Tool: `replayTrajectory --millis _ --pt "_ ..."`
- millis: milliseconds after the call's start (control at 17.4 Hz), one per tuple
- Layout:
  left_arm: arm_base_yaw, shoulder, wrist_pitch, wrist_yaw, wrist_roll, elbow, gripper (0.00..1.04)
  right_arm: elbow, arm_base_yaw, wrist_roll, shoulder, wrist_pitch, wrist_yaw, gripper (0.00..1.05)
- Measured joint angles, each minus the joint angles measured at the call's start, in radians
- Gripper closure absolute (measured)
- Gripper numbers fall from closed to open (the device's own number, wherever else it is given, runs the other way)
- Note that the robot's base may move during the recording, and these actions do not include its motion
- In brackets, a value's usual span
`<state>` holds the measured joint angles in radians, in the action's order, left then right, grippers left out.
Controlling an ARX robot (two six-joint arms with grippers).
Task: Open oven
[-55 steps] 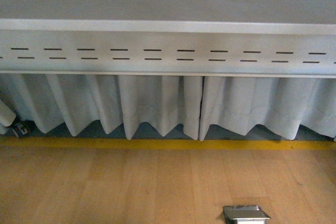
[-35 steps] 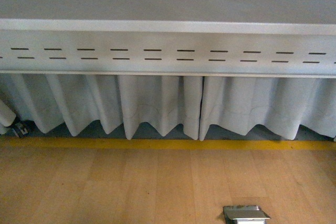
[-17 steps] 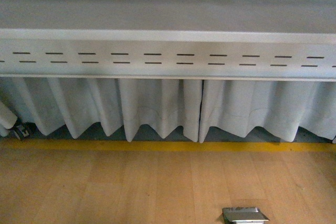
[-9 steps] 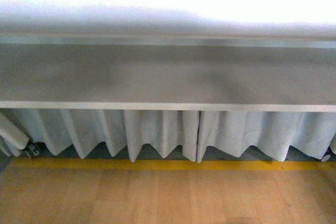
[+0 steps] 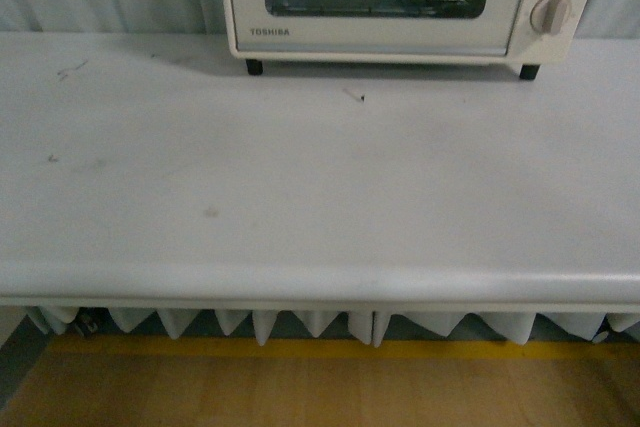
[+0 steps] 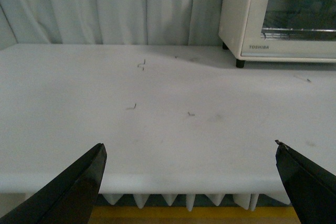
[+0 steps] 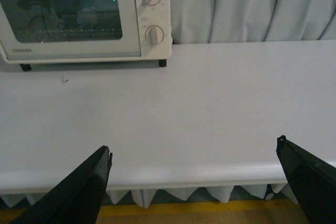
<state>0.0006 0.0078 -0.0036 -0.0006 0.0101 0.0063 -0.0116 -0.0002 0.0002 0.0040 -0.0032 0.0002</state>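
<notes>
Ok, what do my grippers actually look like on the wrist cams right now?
Only the fingers show. The left gripper has two matte black fingers, flat-sided wedges that taper to narrow pointed tips. No markings or cables are in view. The right gripper looks the same, with plain black wedge-shaped fingers. The front view shows neither arm.

The left gripper (image 6: 189,144) is seen only from its own wrist camera. It points toward 12 o'clock, straight ahead of the robot, and it is held level. Its two dark, pointed fingers (image 6: 73,184) stand wide apart and grip no object. The right gripper (image 7: 195,144) has the same pose: it also faces 12 o'clock, level, with its dark fingers (image 7: 302,174) spread wide and free of any contact.
</notes>
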Motion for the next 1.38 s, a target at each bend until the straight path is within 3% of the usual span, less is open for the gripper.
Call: replayTrajectory --millis 1378 --pt "0.0 0.0 0.0 0.0 0.0 0.0 0.07 0.0 0.0 -0.001 0.0 0.0 0.0 0.06"
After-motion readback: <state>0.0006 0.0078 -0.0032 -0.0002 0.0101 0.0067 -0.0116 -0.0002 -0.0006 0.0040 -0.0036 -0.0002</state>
